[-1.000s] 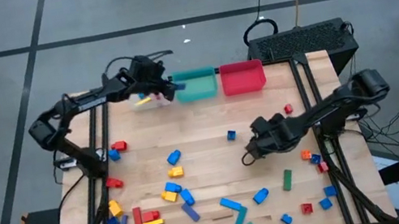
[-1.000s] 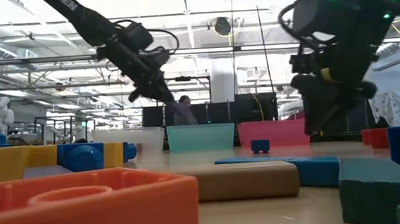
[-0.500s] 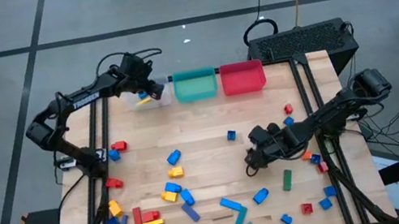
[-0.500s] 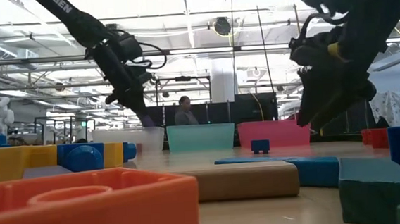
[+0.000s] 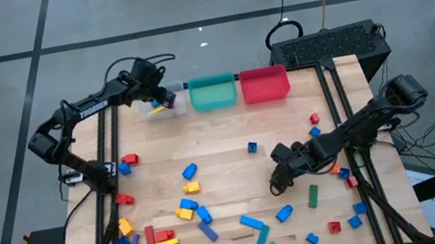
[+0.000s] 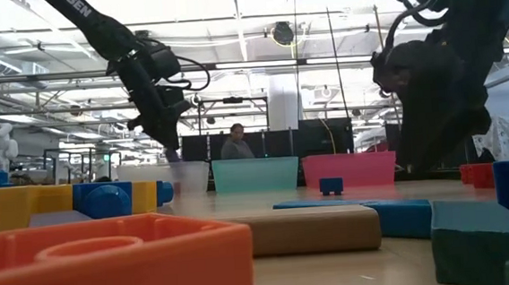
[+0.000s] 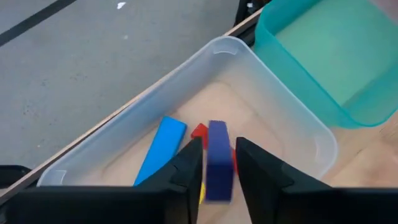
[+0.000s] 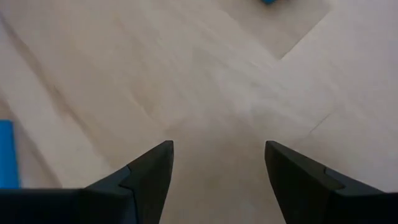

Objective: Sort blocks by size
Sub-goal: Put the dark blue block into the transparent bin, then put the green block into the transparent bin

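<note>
My left gripper [image 5: 161, 99] hangs over the clear bin [image 7: 273, 99] at the table's far left, pointing steeply down. A dark blue bar [image 7: 217, 158] stands between its slightly parted fingers, with a thin strip of bin floor showing on each side. A light blue bar [image 7: 160, 149] and a red piece [image 7: 199, 130] lie in the bin. My right gripper [image 5: 278, 185] is open over bare wood right of centre, with nothing between its fingers [image 8: 214, 180]. Many blocks lie loose on the near half, such as a blue one [image 5: 284, 213] and a green bar [image 5: 312, 196]. My left gripper has the dark blue bar between its two fingers [image 7: 189, 165], which come from above and lie across the bar's long sides. Whether either finger touches the bar I cannot tell. The bar's far end [image 7: 217, 127] reaches past the fingertips down into the clear bin.
The teal bin [image 5: 212, 93] and the red bin [image 5: 264, 84] stand in a row right of the clear one at the far edge. Loose blocks crowd the near left [image 5: 153, 237] and the near right [image 5: 345, 173]. Bare wood lies around the table's middle [image 5: 223, 152].
My left gripper has gone toward the table's left edge, from beside the teal bin to over the clear bin, tipping further down, with the dark bar at its fingertips. My right gripper has shifted a little toward the near edge and turned.
</note>
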Controlling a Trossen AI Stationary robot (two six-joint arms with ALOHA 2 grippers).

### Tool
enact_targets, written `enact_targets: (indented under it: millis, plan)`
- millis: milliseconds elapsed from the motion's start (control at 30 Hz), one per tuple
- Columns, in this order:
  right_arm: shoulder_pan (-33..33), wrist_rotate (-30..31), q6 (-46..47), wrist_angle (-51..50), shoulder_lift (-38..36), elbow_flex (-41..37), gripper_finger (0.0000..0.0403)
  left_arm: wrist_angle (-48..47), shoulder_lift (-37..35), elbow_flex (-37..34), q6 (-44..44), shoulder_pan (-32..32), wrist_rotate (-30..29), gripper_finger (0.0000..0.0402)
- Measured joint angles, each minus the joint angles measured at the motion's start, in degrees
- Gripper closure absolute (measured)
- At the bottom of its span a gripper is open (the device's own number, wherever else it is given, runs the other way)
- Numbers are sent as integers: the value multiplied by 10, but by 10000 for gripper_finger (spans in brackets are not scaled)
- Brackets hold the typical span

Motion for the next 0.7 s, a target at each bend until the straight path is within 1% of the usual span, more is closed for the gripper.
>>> enact_targets:
  millis: [67,200,400,500,600,700]
  plan:
    - [3,-18,17,-1,-6,0,165,1,0,0,0,0,-5,283]
    - [14,-19,65,-12,-26,0,165,1,0,0,3,2,-16,259]
    - [53,-19,180,-104,-56,0,165,-1,-8,0,22,2,-24,250]
    - [82,-19,244,-153,-73,0,165,2,-30,0,49,-7,-26,249]
    - [108,-20,302,-177,-87,0,165,1,-62,0,59,-21,-24,249]
    - [127,-40,348,-188,-95,0,165,5,-98,0,60,-40,-24,249]
